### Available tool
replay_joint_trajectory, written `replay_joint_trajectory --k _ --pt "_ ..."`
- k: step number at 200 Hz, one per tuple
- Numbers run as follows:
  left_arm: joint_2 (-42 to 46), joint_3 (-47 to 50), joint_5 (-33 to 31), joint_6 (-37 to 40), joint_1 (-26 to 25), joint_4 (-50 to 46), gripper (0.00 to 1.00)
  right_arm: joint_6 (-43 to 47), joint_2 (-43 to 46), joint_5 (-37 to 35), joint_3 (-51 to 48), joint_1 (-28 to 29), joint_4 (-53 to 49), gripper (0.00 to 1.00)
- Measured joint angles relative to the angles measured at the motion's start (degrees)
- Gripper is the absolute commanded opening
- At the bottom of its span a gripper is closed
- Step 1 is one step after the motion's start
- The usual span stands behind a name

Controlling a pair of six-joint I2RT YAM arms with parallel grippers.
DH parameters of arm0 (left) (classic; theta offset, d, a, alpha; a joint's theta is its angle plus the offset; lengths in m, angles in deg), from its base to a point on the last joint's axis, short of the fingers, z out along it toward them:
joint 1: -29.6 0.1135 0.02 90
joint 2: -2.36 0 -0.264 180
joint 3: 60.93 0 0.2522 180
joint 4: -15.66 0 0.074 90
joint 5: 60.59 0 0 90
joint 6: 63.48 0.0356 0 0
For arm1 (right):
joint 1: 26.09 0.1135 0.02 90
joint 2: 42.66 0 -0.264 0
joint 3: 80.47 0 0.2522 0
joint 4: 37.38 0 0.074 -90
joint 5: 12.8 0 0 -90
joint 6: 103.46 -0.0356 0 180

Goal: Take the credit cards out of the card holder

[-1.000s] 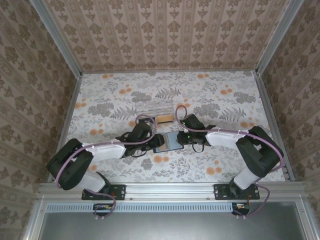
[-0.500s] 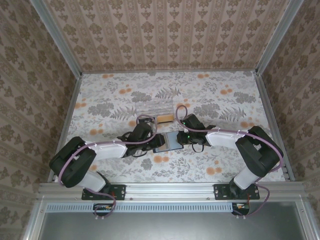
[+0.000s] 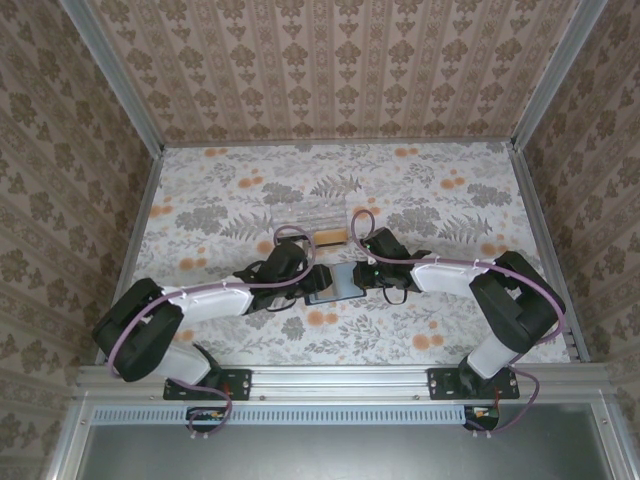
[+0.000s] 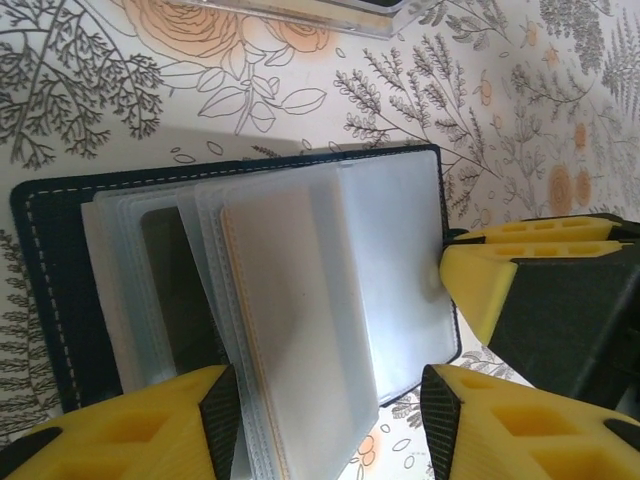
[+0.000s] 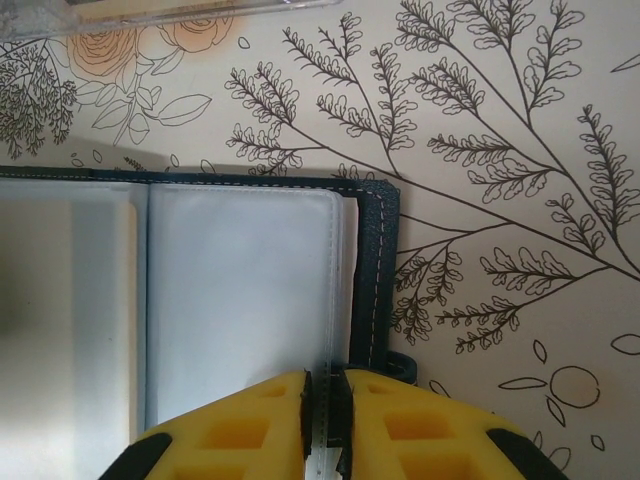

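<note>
The card holder lies open on the floral table between my two grippers. Its navy cover frames a fan of frosted plastic sleeves, and a dark shape shows through one of them. My left gripper is open, its fingers standing either side of the fanned sleeves' near edge. My right gripper is shut on the card holder, pinching the right cover's edge and a sleeve beside the snap tab. An orange-tan credit card lies in the clear box.
The clear plastic box stands just behind the holder, close to both wrists. The right gripper's yellow finger sits at the holder's right edge. Patterned walls and metal rails enclose the table.
My left gripper's jaws have narrowed a little around the sleeves and the left arm has shifted slightly. The right gripper has kept its grip on the holder.
</note>
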Motion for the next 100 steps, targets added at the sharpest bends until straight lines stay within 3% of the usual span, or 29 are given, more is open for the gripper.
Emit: replay_joint_trajectory --k 54,100 --pt "1.55 -0.26 -3.67 0.26 -0.5 -5.99 0.54 -0.48 -0.04 0.02 0.0 0.0 0.11 0.2" --pt "1.31 -1.9 -3.34 0.83 -0.96 -5.46 0.54 -0.63 -0.04 0.02 0.0 0.0 0.11 0.2"
